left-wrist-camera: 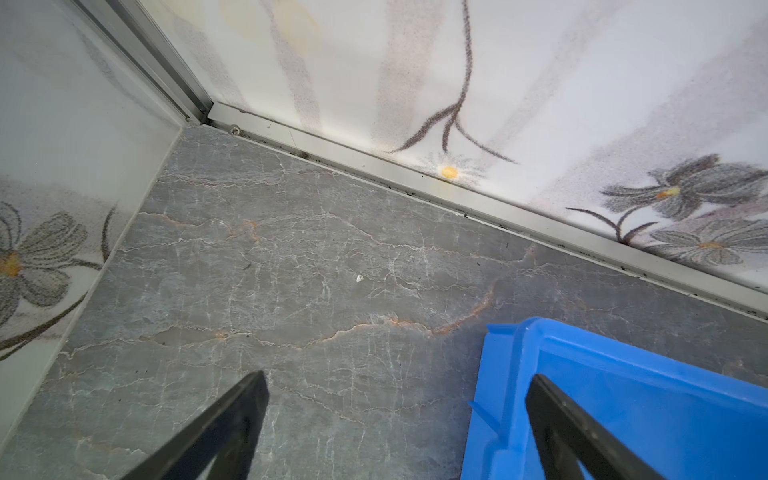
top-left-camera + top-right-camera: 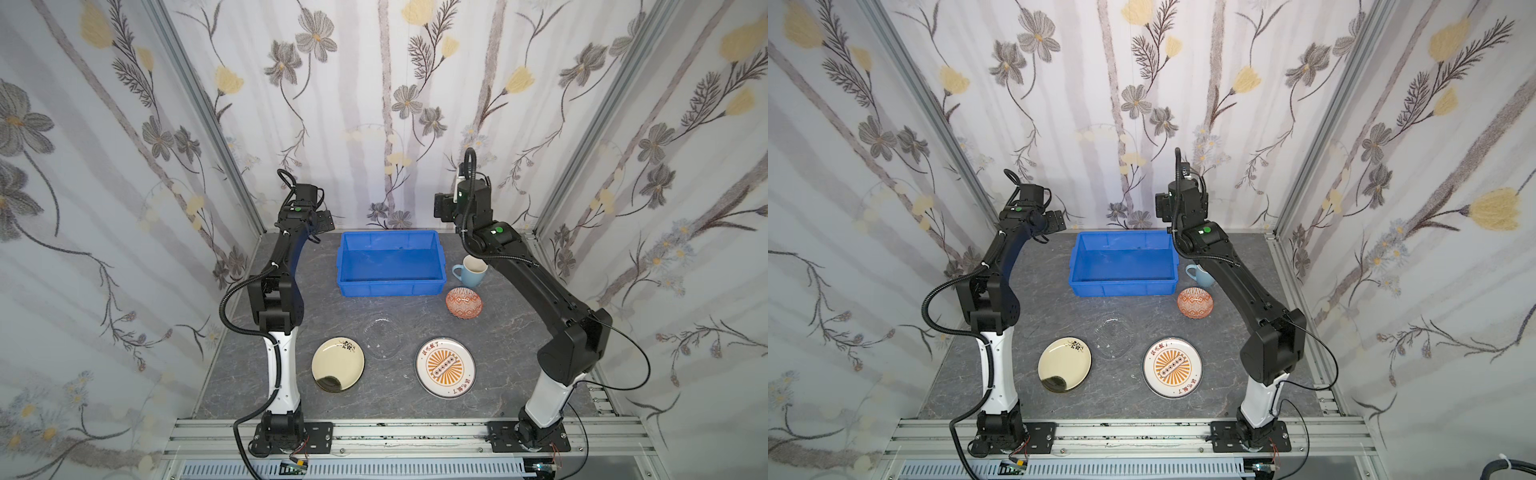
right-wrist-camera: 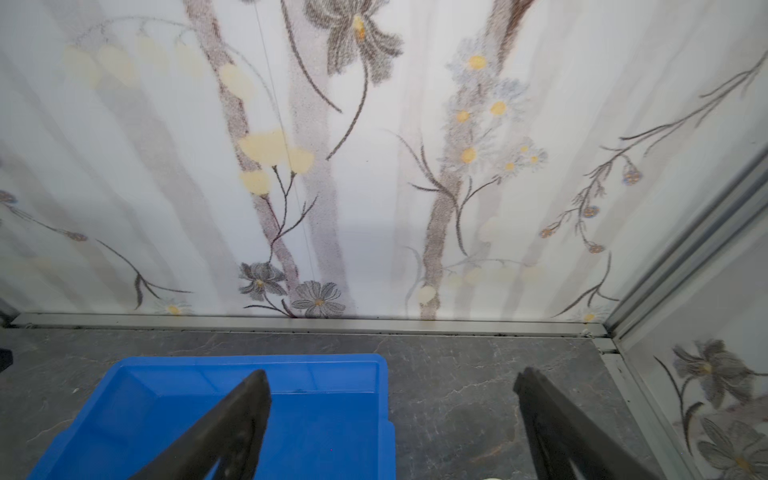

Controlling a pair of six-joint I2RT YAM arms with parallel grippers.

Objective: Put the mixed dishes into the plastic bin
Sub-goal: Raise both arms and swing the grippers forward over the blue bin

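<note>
Both jaws gape empty, flanking the blue bin (image 2: 390,287); right arm (image 2: 540,286) overhangs the mug (image 2: 471,275), bowl (image 2: 464,302) just beside it.

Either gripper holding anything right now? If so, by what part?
Nothing held. Left gripper and right gripper are both open, nothing between the jaws.

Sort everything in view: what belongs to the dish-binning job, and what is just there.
Job: blue bin, pale blue mug, orange-patterned bowl, clear glass plate, cream plate, sunburst plate.
Not the job: floral walls, aluminium rail, grey tabletop.
</note>
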